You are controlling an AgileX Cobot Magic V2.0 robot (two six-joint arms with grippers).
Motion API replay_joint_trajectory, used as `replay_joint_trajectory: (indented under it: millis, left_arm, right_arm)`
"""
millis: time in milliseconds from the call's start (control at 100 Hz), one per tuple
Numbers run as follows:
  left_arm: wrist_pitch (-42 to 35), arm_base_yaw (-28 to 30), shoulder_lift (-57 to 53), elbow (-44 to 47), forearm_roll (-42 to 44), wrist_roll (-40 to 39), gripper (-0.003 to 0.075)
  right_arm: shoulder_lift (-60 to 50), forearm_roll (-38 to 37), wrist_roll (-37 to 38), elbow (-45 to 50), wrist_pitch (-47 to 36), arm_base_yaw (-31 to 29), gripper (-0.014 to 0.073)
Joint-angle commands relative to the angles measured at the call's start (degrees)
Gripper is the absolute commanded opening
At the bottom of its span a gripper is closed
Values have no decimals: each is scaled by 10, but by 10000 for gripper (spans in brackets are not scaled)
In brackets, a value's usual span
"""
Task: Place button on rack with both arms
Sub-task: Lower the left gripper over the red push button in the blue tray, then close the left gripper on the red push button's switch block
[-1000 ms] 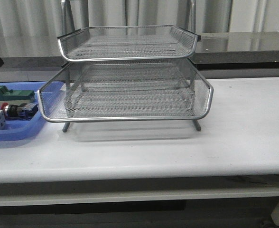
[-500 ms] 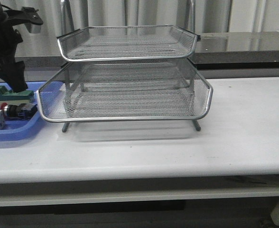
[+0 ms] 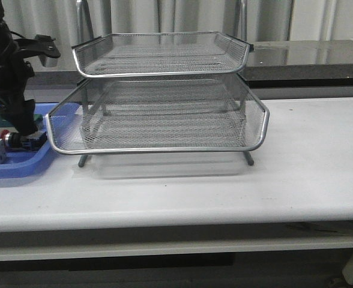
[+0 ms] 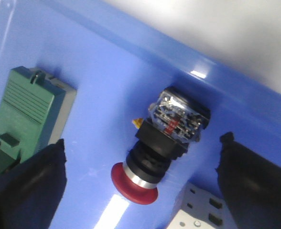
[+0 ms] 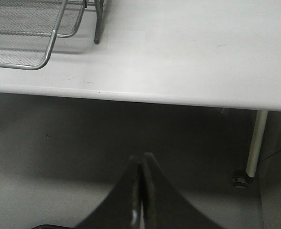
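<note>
The button (image 4: 152,157) lies on its side in the blue tray (image 4: 107,71), red head, silver collar, black barrel and blue rear block showing. In the front view the button (image 3: 17,141) sits at the far left, beside the rack. My left gripper (image 4: 140,179) is open, its two black fingers (image 4: 30,186) on either side of the button, apart from it. In the front view the left arm (image 3: 11,78) hangs over the tray. The silver wire-mesh rack (image 3: 164,96) stands mid-table. My right gripper (image 5: 141,164) is shut and empty, higher than the table top.
A green block (image 4: 28,109) and a white part (image 4: 198,214) lie in the blue tray (image 3: 20,165) beside the button. The rack's corner and a leg (image 5: 98,24) show in the right wrist view, with the white table top (image 5: 188,52) and a table leg (image 5: 255,138).
The left arm came into view from the upper left and has lowered over the blue tray until its open fingers stand around the button. The rack and button have not moved.
</note>
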Motion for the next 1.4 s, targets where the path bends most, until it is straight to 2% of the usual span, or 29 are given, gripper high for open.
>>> replay_joint_trajectory:
  millis: [0, 1390]
  left_arm:
    - [-29, -2, -34, -18, 4, -1, 620]
    - [-38, -2, -6, -18, -1, -6, 618]
  right_arm:
    - [3, -5, 0, -19, -33, 0, -70]
    - [3, -5, 0, -19, -33, 0, -70]
